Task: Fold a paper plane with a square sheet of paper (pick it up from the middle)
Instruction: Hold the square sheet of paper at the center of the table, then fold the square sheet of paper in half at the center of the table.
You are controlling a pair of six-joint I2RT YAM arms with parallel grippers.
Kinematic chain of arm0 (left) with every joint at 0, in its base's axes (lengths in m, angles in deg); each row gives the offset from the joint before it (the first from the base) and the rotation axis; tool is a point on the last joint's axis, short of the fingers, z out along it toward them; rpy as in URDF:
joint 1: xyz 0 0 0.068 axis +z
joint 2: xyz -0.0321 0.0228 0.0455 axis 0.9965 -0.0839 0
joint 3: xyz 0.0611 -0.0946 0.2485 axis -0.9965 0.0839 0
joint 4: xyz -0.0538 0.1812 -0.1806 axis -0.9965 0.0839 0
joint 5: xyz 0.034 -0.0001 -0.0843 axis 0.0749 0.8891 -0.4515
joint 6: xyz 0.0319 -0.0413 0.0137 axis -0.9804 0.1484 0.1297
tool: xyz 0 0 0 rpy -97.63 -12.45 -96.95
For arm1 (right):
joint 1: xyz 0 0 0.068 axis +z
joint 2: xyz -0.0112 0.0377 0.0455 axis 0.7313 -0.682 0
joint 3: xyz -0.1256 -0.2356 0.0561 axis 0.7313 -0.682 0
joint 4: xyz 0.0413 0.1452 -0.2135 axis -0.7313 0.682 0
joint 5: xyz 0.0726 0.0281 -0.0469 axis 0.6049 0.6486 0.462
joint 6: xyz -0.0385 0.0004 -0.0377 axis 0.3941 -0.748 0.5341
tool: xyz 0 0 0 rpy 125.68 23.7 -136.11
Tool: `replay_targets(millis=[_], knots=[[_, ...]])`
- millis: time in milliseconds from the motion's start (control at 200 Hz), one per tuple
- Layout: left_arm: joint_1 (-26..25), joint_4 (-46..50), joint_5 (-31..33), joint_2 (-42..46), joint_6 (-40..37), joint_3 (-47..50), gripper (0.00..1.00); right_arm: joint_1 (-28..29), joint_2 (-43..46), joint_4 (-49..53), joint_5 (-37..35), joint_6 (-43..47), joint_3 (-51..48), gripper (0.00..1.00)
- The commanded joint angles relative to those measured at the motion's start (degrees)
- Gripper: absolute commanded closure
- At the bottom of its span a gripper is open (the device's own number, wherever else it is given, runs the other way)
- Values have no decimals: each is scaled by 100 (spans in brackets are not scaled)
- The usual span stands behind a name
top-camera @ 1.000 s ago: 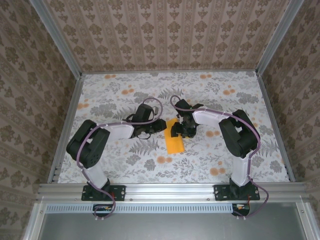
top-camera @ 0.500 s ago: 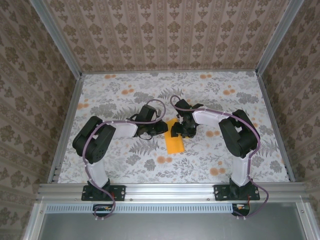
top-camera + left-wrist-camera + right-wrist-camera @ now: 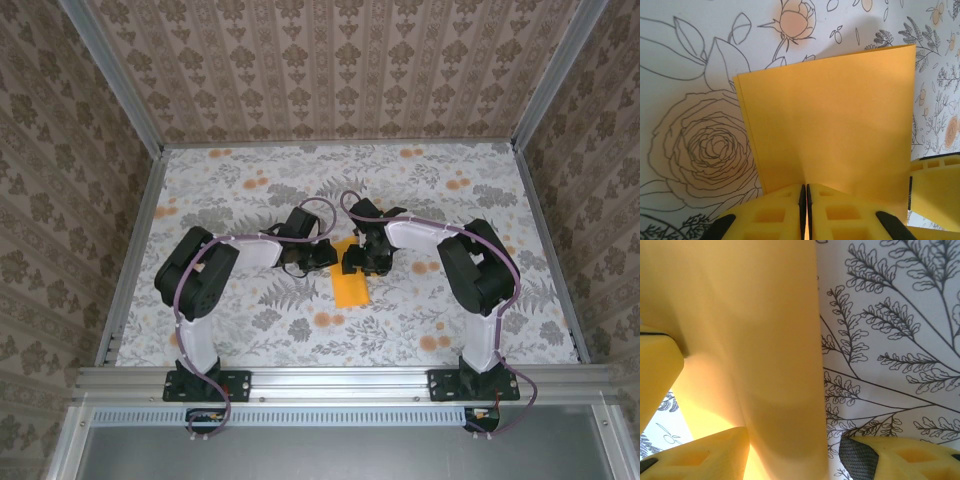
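Top external, one paper sheet [image 3: 350, 289], left tool [image 3: 329, 256], right tool [image 3: 351, 266]

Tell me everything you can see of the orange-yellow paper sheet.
The square sheet of paper is plain orange-yellow and thin, folded double into a rectangle, its layered edges showing in the left wrist view. It lies mid-table on the floral cloth. The left tool is shut on one edge; the right tool, open, straddles a raised part.
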Motion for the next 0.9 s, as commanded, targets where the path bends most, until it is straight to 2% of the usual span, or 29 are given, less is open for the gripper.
replay_targets(millis=[0, 275, 425, 580, 640, 700, 775, 895], knots=[[-78, 782, 271, -298, -126, 57, 87, 13, -1285, -258, -821, 223, -690, 39], [-78, 1193, 525, -329, -207, 57, 88, -77, 329, -91, -381, 283, -564, 38], [-78, 1300, 665, -368, -234, 43, 89, -349, 1287, -371, -86, 355, -759, 33], [-79, 1362, 713, -421, -259, 15, 89, -541, 1606, -662, 464, 351, -776, 34], [-78, 1361, 711, -404, -259, 36, 90, -532, 1598, -936, 886, 232, -839, 38], [-72, 1361, 735, -375, -259, 53, 90, -494, 1538, -1265, 1242, 36, -930, 49], [-74, 1405, 755, -368, -255, 55, 90, -408, 1419, -1513, 1338, -180, -964, 66], [-76, 1415, 730, -384, -245, 39, 91, -221, 1127, -1586, 1410, -259, -837, 79]])
